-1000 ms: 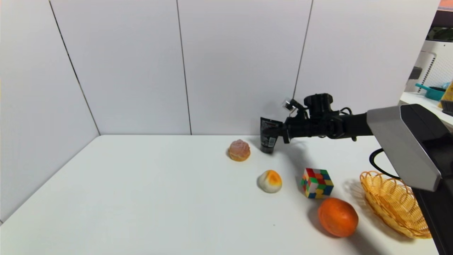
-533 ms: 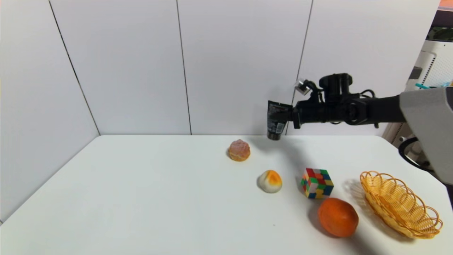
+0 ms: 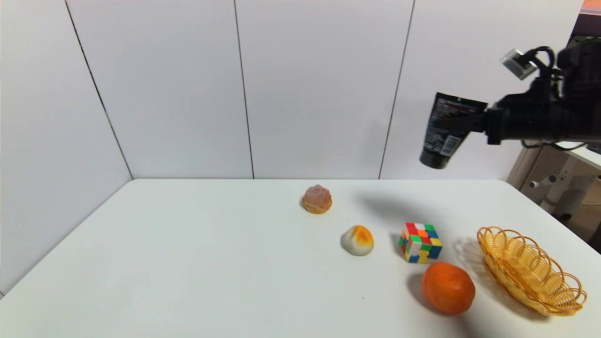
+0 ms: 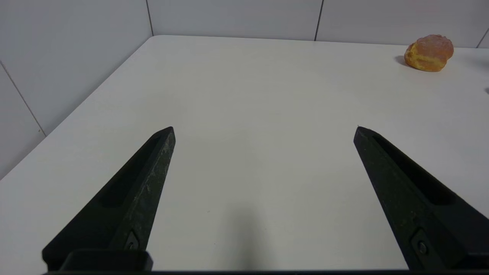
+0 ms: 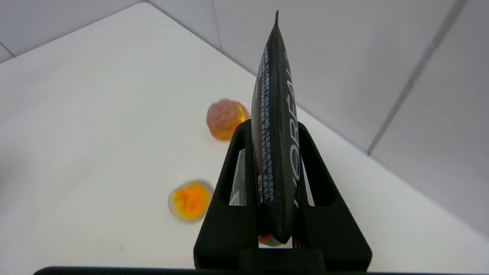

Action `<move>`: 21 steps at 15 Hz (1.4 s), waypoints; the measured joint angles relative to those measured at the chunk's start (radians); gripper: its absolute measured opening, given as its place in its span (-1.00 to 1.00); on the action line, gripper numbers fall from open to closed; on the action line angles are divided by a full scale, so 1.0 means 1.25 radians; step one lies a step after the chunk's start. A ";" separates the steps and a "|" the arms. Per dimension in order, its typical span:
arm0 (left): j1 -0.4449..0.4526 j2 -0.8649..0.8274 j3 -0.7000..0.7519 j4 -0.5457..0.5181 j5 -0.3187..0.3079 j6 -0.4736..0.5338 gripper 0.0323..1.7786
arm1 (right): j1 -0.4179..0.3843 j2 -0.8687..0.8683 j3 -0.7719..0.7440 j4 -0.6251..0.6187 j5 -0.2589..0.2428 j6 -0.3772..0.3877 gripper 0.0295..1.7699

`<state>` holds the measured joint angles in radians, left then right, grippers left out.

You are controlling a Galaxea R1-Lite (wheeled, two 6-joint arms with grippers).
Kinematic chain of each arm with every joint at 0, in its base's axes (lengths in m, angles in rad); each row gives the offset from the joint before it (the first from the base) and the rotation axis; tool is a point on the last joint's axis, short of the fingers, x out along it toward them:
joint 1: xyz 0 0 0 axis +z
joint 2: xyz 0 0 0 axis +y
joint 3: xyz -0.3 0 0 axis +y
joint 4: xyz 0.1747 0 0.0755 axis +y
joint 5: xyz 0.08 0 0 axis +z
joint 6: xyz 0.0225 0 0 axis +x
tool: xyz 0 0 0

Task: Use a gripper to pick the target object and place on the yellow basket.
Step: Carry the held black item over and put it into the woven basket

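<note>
White table [image 3: 211, 263] under grey wall panels [image 3: 319, 84]; right tool [image 3: 462, 123] holds tube [image 3: 443, 136] aloft.

Tube [image 3: 445, 129] aloft behind cube [image 3: 419, 242]; basket [image 3: 529, 270] right of orange [image 3: 448, 287] (all on table [image 3: 188, 263]).

White surface [image 3: 211, 263] is carrying six... no, five items: pink-orange pastry [image 3: 317, 199] sitting farthest back, white bun with orange top [image 3: 358, 240] nearer, colour cube [image 3: 420, 242] just beside it, orange fruit [image 3: 448, 287] sitting in front of the cube, yellow basket [image 3: 530, 271] lying at the right edge (holding nothing).
</note>
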<state>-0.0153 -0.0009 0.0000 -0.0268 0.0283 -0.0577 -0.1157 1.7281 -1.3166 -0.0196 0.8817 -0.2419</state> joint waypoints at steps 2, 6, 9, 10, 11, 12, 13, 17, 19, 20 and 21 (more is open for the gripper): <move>0.000 0.000 0.000 0.000 0.000 0.000 0.90 | -0.070 -0.100 0.140 0.000 -0.002 -0.025 -0.72; 0.000 0.000 0.000 0.000 0.000 0.000 0.90 | -0.237 -0.230 0.394 -0.007 -0.015 -0.171 -0.72; 0.000 0.000 0.000 0.000 0.000 0.000 0.90 | -0.326 -0.252 0.482 -0.019 -0.018 -0.294 -0.72; 0.000 0.000 0.000 0.000 0.000 0.000 0.90 | -0.338 -0.251 0.490 -0.020 -0.018 -0.306 -0.72; 0.000 0.000 0.000 0.000 0.000 0.000 0.90 | -0.347 -0.244 0.495 -0.020 -0.018 -0.313 -0.72; 0.000 0.000 0.000 0.000 0.000 0.000 0.90 | -0.351 -0.237 0.497 -0.020 -0.018 -0.314 -0.72; 0.000 0.000 0.000 0.000 0.000 0.000 0.90 | -0.353 -0.231 0.498 -0.020 -0.017 -0.315 -0.72; 0.000 0.000 0.000 0.000 0.000 0.000 0.90 | -0.357 -0.211 0.496 -0.020 -0.011 -0.352 -0.72; 0.000 0.000 0.000 0.000 0.000 0.000 0.90 | -0.359 -0.211 0.499 -0.018 -0.009 -0.355 -0.59; 0.000 0.000 0.000 0.000 0.000 0.000 0.90 | -0.359 -0.214 0.499 -0.015 -0.013 -0.351 -0.42; 0.000 0.000 0.000 0.000 0.000 0.000 0.90 | -0.359 -0.218 0.500 -0.009 -0.015 -0.350 -0.24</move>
<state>-0.0153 -0.0009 0.0000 -0.0272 0.0287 -0.0572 -0.5651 1.4551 -0.6913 -0.0306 0.8626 -0.6791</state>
